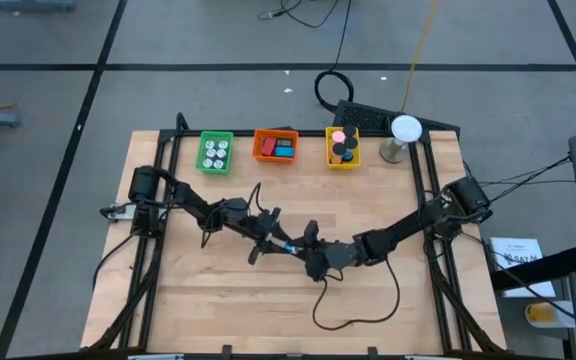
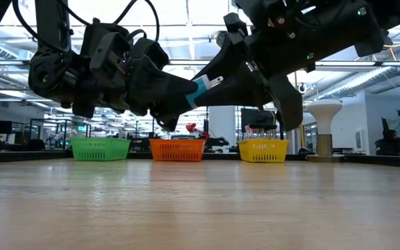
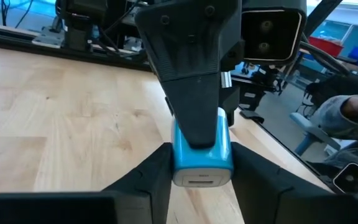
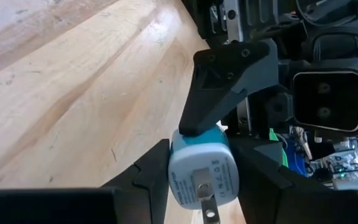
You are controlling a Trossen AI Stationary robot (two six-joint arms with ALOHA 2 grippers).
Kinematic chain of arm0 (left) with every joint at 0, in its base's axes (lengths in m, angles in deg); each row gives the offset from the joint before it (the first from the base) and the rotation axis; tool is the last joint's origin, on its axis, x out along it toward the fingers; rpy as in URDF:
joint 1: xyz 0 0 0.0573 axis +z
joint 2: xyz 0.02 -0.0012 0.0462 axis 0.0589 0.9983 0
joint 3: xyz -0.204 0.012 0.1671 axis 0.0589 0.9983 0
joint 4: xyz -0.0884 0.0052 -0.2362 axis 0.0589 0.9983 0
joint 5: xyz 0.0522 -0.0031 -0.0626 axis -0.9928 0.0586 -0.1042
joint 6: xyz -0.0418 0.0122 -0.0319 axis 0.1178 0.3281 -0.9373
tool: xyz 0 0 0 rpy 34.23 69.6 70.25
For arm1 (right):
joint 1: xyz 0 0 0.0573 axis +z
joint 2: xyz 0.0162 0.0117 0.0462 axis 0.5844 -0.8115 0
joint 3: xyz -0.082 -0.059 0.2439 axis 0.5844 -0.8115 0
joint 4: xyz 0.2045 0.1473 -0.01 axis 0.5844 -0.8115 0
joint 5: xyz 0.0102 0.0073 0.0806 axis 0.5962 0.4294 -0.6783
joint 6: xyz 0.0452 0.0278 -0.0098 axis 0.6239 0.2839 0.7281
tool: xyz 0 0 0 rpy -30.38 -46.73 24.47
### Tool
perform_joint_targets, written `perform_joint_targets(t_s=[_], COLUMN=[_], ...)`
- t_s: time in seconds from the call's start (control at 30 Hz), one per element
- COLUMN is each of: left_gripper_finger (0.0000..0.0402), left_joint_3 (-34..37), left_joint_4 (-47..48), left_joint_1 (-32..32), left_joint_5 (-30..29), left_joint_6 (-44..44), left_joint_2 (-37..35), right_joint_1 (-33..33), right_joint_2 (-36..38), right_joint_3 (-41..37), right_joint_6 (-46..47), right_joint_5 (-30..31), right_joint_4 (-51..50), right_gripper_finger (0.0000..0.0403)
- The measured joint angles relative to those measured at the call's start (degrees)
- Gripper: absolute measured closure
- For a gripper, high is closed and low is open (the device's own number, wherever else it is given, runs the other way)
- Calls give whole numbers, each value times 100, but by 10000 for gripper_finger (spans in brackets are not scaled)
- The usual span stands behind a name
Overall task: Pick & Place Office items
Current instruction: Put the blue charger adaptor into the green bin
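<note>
I am seeing small print on the white face of the blue charger block [image 4: 204,176], too fine for me to read, beside its metal prong. Both arms are reaching low toward the middle of the desk [image 1: 198,310] and meeting there: my left pincer [image 3: 202,163] is clamping the block by its sides, and my right pincer [image 4: 199,163] is closing on the same block from the opposite end (the block is hanging in the air between them, above the desk). Along the far edge, the green tray [image 1: 215,153] is holding white rolls, the orange tray [image 1: 276,146] red and blue pieces, the yellow tray [image 1: 343,148] pink and black ones.
</note>
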Motion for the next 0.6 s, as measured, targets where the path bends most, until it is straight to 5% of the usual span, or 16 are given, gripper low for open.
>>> perform_joint_targets(t_s=[0.27, 0.43, 0.6], left_gripper_finger=[157, 131, 162], left_joint_3=[385, 1354, 2354], left_joint_4=[544, 1064, 1083], left_joint_1=[161, 26, -421], left_joint_5=[-323, -2004, -3725], left_joint_6=[417, 999, 1075], left_joint_2=[-609, -2001, -3230], right_joint_1=[-21, -331, -987], right_joint_2=[243, 605, 587], right_joint_3=[2, 256, 1299], right_joint_6=[428, 1391, 2927], right_joint_5=[124, 191, -538], right_joint_4=[-25, -839, -2882], right_gripper_finger=[267, 268, 267])
